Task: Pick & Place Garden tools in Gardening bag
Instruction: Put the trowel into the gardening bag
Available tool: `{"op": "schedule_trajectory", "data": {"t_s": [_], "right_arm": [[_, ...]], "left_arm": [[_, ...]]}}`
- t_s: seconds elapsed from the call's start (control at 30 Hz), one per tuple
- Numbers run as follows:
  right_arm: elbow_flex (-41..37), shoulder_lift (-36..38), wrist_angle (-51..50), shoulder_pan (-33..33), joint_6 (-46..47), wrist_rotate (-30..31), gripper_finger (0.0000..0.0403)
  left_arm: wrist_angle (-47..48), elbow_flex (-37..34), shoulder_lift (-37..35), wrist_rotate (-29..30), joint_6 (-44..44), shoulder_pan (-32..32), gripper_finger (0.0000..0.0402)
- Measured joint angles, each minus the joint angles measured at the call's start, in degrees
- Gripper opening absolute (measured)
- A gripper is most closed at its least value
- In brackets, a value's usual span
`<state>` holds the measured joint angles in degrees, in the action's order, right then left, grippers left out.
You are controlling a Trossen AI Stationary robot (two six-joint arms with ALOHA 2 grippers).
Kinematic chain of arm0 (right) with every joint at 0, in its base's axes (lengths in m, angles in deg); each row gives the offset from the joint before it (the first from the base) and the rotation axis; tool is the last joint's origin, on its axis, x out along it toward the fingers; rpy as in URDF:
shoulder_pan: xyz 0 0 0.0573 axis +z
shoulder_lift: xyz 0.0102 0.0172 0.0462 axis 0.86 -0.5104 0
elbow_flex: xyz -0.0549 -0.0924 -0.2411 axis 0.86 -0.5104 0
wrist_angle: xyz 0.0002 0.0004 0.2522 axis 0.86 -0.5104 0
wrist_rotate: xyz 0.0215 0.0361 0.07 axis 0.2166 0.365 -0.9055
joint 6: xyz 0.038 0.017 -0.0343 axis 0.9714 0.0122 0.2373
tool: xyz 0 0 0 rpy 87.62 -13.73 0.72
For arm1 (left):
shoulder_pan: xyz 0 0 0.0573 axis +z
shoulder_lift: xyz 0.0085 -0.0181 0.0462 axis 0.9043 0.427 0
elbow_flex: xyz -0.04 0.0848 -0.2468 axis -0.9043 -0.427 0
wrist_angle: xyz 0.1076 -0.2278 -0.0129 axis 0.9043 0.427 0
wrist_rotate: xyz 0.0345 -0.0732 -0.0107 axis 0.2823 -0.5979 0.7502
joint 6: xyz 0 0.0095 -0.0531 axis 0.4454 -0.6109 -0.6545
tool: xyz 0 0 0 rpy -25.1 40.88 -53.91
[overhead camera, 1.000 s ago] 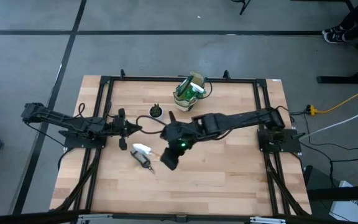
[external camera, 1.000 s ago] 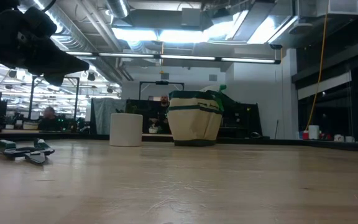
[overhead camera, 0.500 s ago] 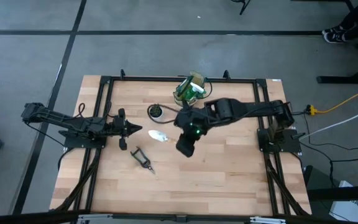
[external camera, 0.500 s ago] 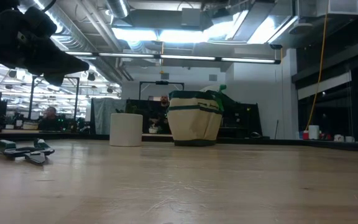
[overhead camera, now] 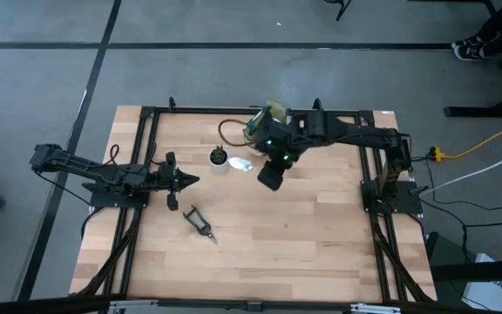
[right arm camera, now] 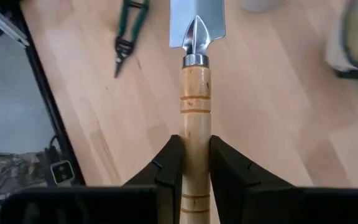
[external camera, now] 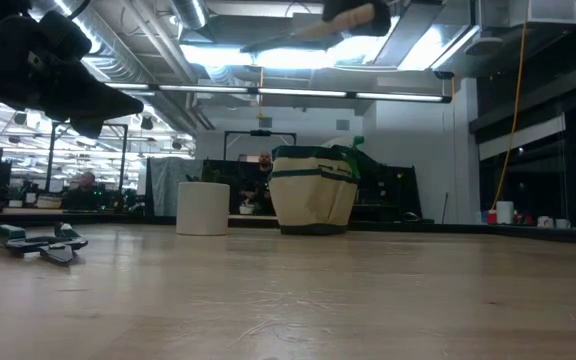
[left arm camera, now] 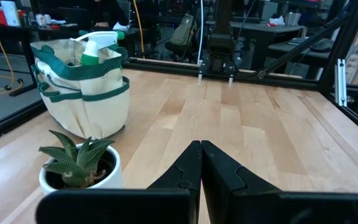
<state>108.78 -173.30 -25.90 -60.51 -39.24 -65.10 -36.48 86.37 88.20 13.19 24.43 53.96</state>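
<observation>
At the left of the high view, the left arm lay low over the table (overhead camera: pixel 321 253), its hand (overhead camera: pixel 187 180) pointing toward the middle with the two fingers (left arm camera: pixel 188 171) pressed together and holding nothing. Just below and right of it in that view, the black pruning shears (overhead camera: pixel 200 222) lay flat on the bare wood, well apart from everything else; the low view showed them at its far left (external camera: pixel 38 240), and the right wrist view caught them near its upper left (right arm camera: pixel 128 34).

Further right, near the middle of the high view, a small plant in a white pot (overhead camera: pixel 220 158) stood upright. The low view showed the pot (external camera: pixel 203 208) left of the bag, and the left wrist view showed it at lower left (left arm camera: pixel 79 168).

The trowel's silver blade (overhead camera: pixel 240 164) hung just right of the pot in the high view, held up off the table. The right hand (right arm camera: pixel 194 158) was clamped on the trowel's wooden handle (right arm camera: pixel 194 106), with a finger (right arm camera: pixel 166 163) on each side.

Right of the pot, at the top edge of the table, the tan bag with green trim (overhead camera: pixel 264 131) stood upright, partly covered by the right arm. A green spray bottle (left arm camera: pixel 95 48) stood inside it, its nozzle above the rim. The low view showed the bag (external camera: pixel 313 200) at centre.
</observation>
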Motion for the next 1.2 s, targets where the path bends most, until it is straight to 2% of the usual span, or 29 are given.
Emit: {"op": "schedule_trajectory", "data": {"t_s": [0.3,0.57,0.87,1.2], "right_arm": [[0.0,1.6,-5.9,-3.5,-1.4,2.2,0.0061],[-0.1,2.6,-13.7,-8.1,1.3,8.5,0.0061],[-0.9,2.3,-13.1,-12.6,3.9,9.1,0.0061],[-0.9,2.0,-12.3,-13.5,4.2,9.4,0.0055]], "left_arm": [[0.0,0.0,0.0,0.0,0.0,0.0,0.0004],[0.0,0.0,0.0,0.0,0.0,0.0,0.0004],[0.0,0.0,0.0,0.0,0.0,0.0,0.0004],[0.0,0.0,0.0,0.0,0.0,0.0,0.0004]]}}
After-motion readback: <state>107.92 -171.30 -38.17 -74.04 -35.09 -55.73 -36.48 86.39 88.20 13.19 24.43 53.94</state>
